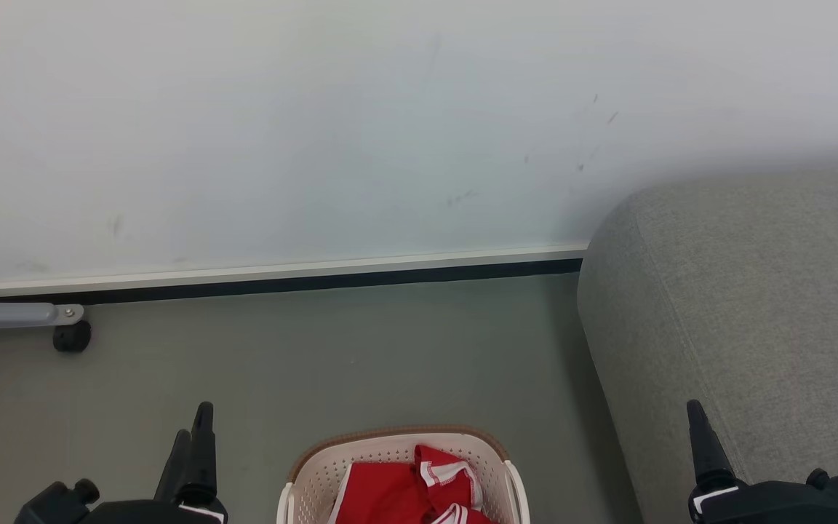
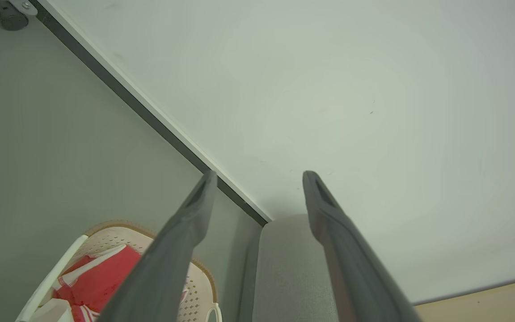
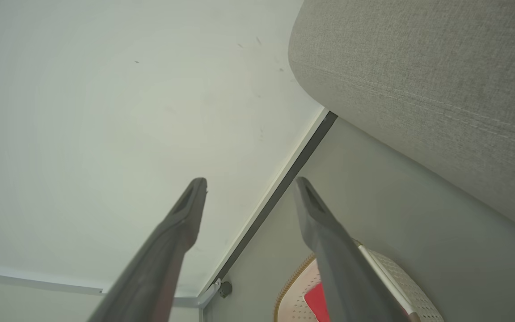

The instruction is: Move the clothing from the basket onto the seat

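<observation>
Nearest the camera, the left gripper (image 2: 259, 175) and the right gripper (image 3: 249, 181) hang either side of the work, each with its two long dark fingers spread wide and holding nothing. Between them on the floor stands the cream-white perforated plastic laundry basket with a brown rim (image 1: 397, 434), and inside it lies the clothing, crumpled bright red sports fabric with white stripe trim (image 1: 382, 495). It looks thin, light and limp, so it would likely sag and trail when lifted. The best hold seems to be the raised white-edged fold (image 1: 442, 469) near the middle, pinched from above. A deep grab could snag the holes in the basket wall or drag both garments up together, and so light a basket might lift too. Just to the right rises the large grey woven-fabric sofa with rounded edges (image 1: 753, 306), its side taller than the basket, so the cloth must clear the white side handle (image 1: 514, 484) and that edge. Open grey floor (image 1: 353, 349) lies beyond. Far left, a black castor wheel (image 1: 72, 337) on a grey metal leg (image 1: 19, 314) stands well apart. Farthest are the dark baseboard (image 1: 317, 282) and the pale wall (image 1: 317, 131).
</observation>
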